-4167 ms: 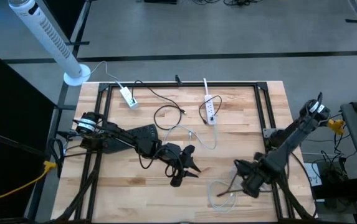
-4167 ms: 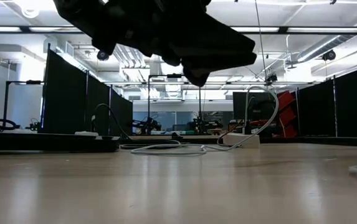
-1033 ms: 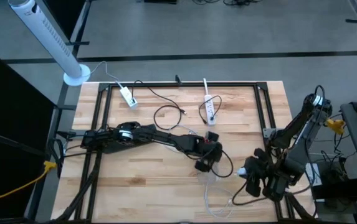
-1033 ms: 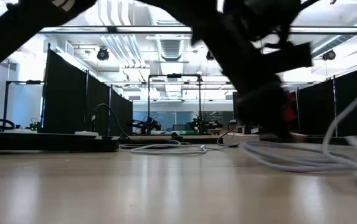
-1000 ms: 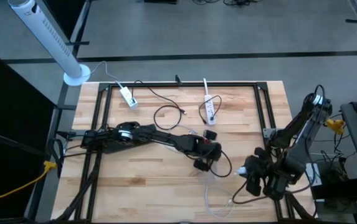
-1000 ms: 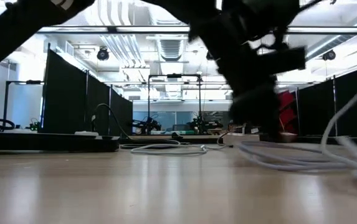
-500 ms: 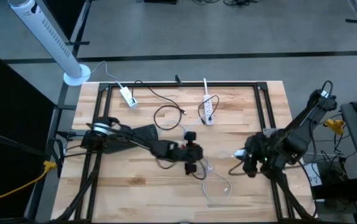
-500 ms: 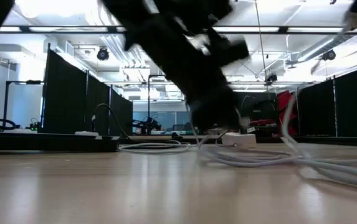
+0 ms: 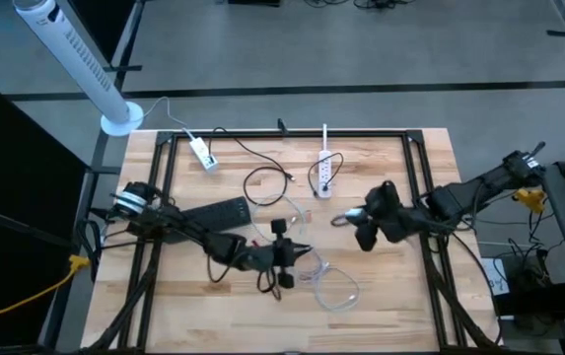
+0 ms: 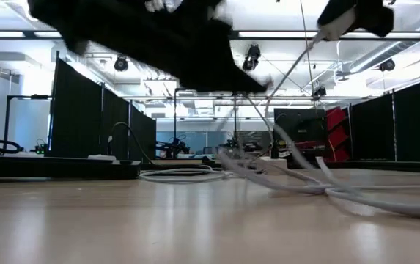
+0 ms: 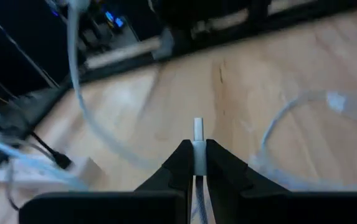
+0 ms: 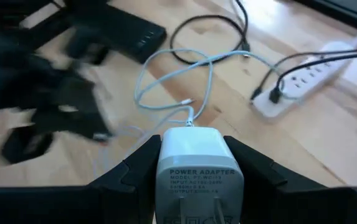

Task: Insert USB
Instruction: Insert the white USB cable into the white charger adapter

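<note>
My left gripper [image 9: 292, 254] hovers over the table's middle, shut on the plug end of a white USB cable [image 9: 329, 284], whose loops lie on the wood to the gripper's right. My right gripper [image 9: 357, 219] is right of centre, shut on a white power adapter [image 12: 198, 168] labelled "POWER ADAPTER". The two grippers stand apart, and the adapter is to the right of the plug and farther back. A white power strip [image 9: 323, 176] lies flat at the far middle. My left gripper pinches the cable's plug end [image 11: 198, 149] between its two fingers. The plug's tip [image 11: 198, 127] sticks out past the fingertips. The cable trails slack from the hold onto the table. My right gripper pinches the adapter's two opposite sides [image 12: 166, 163] between its fingers, with the labelled face toward the wrist camera. In the low view the adapter [image 10: 338, 22] is lifted well clear of the table.
A black flat box [image 9: 218, 211] lies left of centre, with a black cable loop [image 9: 265, 180] behind it. A second white adapter [image 9: 201, 153] sits at the far left. A black frame [image 9: 292, 133] runs along the table's edges. A white fan [image 9: 75, 59] stands beyond the far left corner.
My left gripper has drawn back toward the table's left with the plug end, dragging the cable's loops leftward. My right gripper has carried the adapter from the near right toward the far edge and the centre, and has lifted it.
</note>
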`<state>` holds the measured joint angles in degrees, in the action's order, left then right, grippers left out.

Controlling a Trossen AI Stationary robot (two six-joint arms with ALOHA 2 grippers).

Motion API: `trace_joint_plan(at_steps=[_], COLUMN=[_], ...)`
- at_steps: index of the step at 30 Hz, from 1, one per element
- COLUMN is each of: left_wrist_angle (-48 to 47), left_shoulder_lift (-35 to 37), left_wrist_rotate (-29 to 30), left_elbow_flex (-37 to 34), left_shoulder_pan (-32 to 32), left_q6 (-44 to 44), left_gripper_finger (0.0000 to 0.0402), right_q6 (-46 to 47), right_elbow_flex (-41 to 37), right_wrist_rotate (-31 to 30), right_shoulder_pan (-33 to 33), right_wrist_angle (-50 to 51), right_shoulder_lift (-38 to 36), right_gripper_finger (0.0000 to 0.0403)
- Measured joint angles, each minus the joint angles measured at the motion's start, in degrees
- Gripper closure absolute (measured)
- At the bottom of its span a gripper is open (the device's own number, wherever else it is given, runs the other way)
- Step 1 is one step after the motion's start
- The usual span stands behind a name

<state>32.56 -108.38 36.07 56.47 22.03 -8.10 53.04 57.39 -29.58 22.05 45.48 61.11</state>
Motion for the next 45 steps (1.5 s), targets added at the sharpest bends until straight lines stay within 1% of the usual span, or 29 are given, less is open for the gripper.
trace_joint_plan(at_steps=[3,6,8,11,14,18,23,26,32,36,42,45], left_wrist_angle=[-0.6,0.4,2.0,3.9,7.3,15.6,21.4,21.3,21.4,21.3,19.9,18.7], left_shoulder_lift=[-0.1,-0.1,-0.1,-0.1,-0.1,-0.1,-0.1,-0.1,-0.1,-0.1,-0.1,-0.1], left_wrist_rotate=[6.0,10.8,11.7,11.9,12.0,10.9,9.9,9.9,9.9,9.9,9.8,9.8], left_elbow_flex=[-0.1,-0.1,0.0,0.0,0.0,0.0,0.0,0.0,0.0,0.0,0.0,0.0], left_shoulder_pan=[2.5,3.6,3.4,3.1,3.1,3.1,2.7,2.5,2.3,2.3,2.4,2.4], left_q6=[-2.1,-3.4,-3.4,-3.9,-7.3,-11.9,-14.7,-15.1,-15.2,-15.2,-15.2,-15.1], left_gripper_finger=[0.0383,0.0383,0.0383,0.0383,0.0383,0.0383,0.0383,0.0383,0.0383,0.0383,0.0383,0.0383], right_q6=[-0.6,-2.3,-4.0,-5.7,-6.7,-7.9,-11.4,-12.3,-14.8,-15.3,-20.7,-21.4], right_elbow_flex=[0.0,0.0,0.0,0.0,0.0,0.0,0.0,0.0,0.0,0.0,0.0,0.0], right_wrist_rotate=[5.5,7.8,11.2,18.1,22.1,22.4,22.7,24.4,31.1,31.6,33.2,33.0], right_shoulder_pan=[-2.4,-3.5,-4.5,-5.2,-5.2,-5.2,-5.2,-5.2,-5.2,-5.2,-5.1,-5.1], right_wrist_angle=[-2.5,-7.9,-12.2,-18.4,-22.8,-24.2,-28.8,-31.6,-36.1,-36.9,-37.3,-37.2], right_shoulder_lift=[-0.1,-0.2,-0.2,0.2,0.8,1.6,3.8,5.4,8.3,8.8,8.8,8.8], right_gripper_finger=[0.0262,0.0262,0.0262,0.0262,0.0262,0.0262,0.0262,0.0262,0.0262,0.0262,0.0262,0.0262])
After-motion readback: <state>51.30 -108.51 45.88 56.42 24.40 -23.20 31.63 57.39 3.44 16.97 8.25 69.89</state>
